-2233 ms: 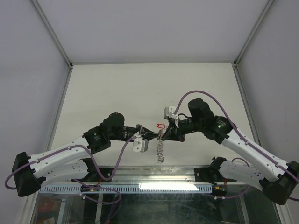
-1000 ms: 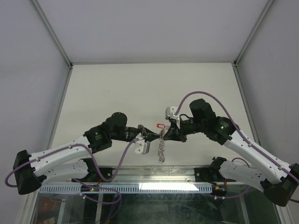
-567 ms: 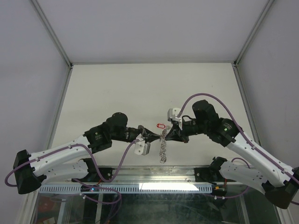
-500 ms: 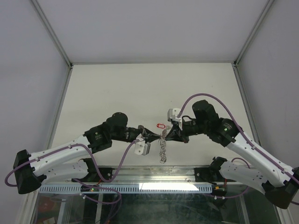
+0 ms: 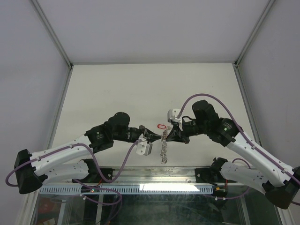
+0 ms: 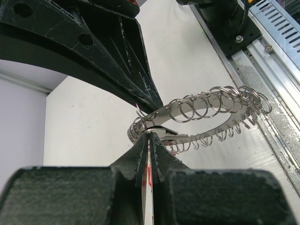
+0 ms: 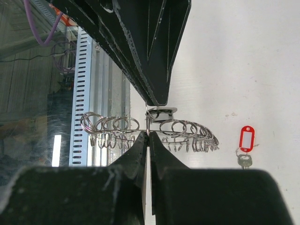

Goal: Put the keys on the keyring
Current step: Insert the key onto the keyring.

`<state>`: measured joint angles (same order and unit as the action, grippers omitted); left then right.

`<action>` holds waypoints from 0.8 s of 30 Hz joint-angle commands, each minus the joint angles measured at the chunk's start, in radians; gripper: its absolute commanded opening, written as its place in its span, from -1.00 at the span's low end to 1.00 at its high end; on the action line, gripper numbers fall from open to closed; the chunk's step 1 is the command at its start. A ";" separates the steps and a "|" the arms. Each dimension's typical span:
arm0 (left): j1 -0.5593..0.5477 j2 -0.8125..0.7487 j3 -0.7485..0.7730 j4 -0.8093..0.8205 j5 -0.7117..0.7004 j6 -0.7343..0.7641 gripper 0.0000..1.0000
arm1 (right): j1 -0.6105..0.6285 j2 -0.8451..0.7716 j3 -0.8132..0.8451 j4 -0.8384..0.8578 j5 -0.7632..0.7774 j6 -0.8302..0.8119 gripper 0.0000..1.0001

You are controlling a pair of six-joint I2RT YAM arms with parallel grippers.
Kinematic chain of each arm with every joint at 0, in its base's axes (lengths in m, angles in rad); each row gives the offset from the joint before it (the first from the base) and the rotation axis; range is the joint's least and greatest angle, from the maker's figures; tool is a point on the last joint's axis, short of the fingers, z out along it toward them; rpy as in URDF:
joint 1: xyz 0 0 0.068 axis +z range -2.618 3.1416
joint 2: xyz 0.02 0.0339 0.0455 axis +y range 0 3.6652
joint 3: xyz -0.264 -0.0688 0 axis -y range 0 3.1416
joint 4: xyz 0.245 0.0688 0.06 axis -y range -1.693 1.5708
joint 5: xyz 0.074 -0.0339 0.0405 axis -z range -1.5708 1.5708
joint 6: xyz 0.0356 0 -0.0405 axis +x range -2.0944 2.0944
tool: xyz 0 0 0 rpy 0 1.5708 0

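The keyring [image 5: 162, 149] hangs edge-on in the air between the two grippers near the table's front. My right gripper [image 5: 166, 136] is shut on one of its wire loops; in the right wrist view the gripper [image 7: 148, 136] pinches the loop at the keyring's [image 7: 183, 130] near rim. My left gripper [image 5: 156, 137] is shut on the keyring's wire rim. Its fingertips touch the keyring's [image 6: 206, 104] left rim. A key with a red tag [image 5: 161, 126] lies on the table behind them, also in the right wrist view [image 7: 246, 138].
A metal rail [image 5: 154, 173] with a slotted strip [image 7: 77, 93] runs along the table's front edge, just below the keyring. White walls with metal posts close in the table on three sides.
Both grippers and the keyring have shifted slightly to the right. The grips are the same, and the red-tagged key on the table has not moved.
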<state>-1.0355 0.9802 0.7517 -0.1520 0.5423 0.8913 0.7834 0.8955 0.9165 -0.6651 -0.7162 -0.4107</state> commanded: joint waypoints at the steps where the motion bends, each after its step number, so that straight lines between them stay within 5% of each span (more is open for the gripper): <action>1: -0.011 0.013 0.056 0.010 -0.017 0.020 -1.00 | 0.001 -0.004 0.062 0.044 -0.045 -0.004 -1.00; 24: -0.033 0.051 0.133 -0.096 -0.070 0.106 -1.00 | 0.001 0.054 0.064 0.042 -0.013 0.040 -1.00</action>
<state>-1.0523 1.0302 0.8223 -0.2440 0.4808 0.9478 0.7830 0.9424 0.9264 -0.6674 -0.7349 -0.3977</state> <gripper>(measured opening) 0.003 0.012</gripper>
